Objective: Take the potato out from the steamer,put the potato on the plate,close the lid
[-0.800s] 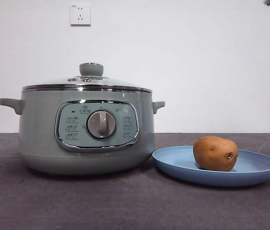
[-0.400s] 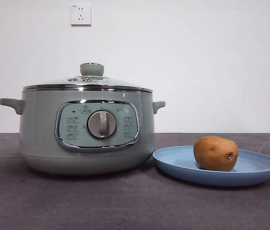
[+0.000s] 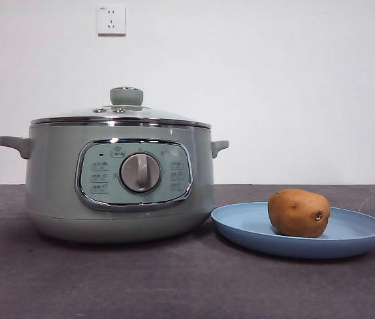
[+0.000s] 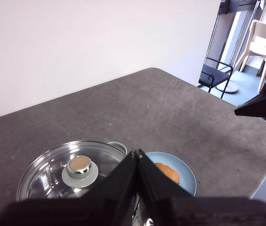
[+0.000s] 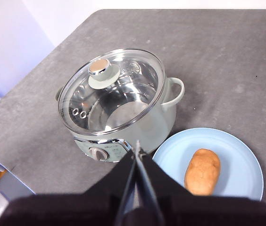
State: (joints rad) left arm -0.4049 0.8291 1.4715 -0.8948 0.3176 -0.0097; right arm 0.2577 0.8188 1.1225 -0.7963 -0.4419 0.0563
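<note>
The potato (image 3: 299, 212) lies on the blue plate (image 3: 354, 242), just beside the steamer (image 3: 54, 179). The lid (image 3: 121, 114) sits closed on the steamer. The left gripper (image 4: 138, 154) and the right gripper (image 5: 137, 147) both hang high above the table, jaws pressed together, holding nothing.

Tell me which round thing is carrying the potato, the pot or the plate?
The plate, the shallow blue one beside the pot. The potato lies on it; the pot sits shut under its glass lid.
</note>
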